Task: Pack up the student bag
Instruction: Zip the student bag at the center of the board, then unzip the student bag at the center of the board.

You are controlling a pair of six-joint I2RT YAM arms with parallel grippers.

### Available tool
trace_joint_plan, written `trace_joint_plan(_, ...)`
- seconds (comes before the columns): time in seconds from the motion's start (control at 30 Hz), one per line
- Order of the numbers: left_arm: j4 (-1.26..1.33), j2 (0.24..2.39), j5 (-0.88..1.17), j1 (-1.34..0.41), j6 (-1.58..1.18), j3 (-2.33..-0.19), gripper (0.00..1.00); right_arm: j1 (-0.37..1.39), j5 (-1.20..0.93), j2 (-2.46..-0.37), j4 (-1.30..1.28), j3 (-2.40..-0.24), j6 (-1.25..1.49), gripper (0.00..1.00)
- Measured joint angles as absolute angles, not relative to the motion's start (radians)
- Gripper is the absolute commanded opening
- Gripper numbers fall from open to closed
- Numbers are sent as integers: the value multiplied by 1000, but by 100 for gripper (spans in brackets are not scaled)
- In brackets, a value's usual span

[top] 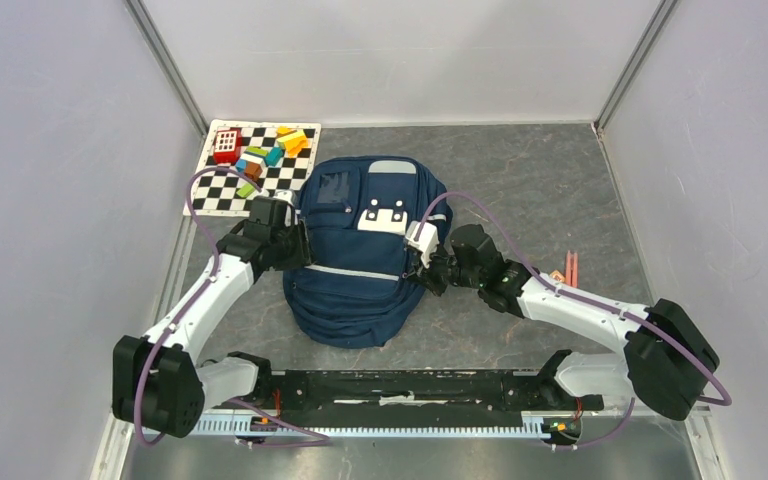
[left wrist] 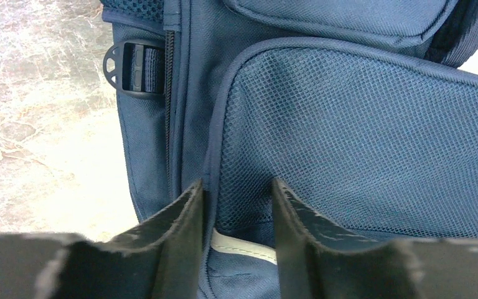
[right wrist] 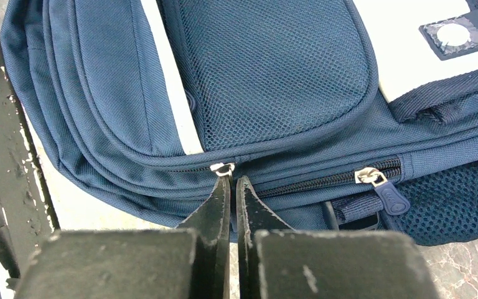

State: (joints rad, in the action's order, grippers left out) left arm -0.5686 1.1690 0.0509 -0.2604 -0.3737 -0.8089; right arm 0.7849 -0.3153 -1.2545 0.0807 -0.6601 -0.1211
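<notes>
I see the student bag (top: 360, 270) lying face up in the middle of the table (top: 530, 180). My left pincer (left wrist: 236, 188) is at the bag's left side with its fingers clearly apart, against the edge of a mesh pocket (left wrist: 361, 137) and holding nothing that I can see. My right pincer (right wrist: 232, 180) is at the bag's right side, all but closed, its tips touching a silver zip slider (right wrist: 222, 168). I cannot tell whether it pinches anything. A checkered board (top: 222, 190) carrying coloured blocks (top: 290, 140) sits in the far left corner.
</notes>
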Motion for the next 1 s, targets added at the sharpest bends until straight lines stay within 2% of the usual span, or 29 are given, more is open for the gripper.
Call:
trace_joint_plan(0.1, -570, 1169, 51, -252, -364, -809, 21, 785, -322, -1254, 80, -660, -121, 0)
trace_joint_plan(0.27, -570, 1169, 53, -250, -355, -809, 2, 801, -309, -1238, 80, -651, -117, 0)
trace_joint_plan(0.83, -546, 1165, 72, -250, -354, -807, 2, 1097, 48, -1211, 37, -620, 20, 0)
trace_joint_plan(1.0, -539, 1111, 80, -252, -352, -790, 2, 1134, 137, -1211, 20, -620, 65, 0)
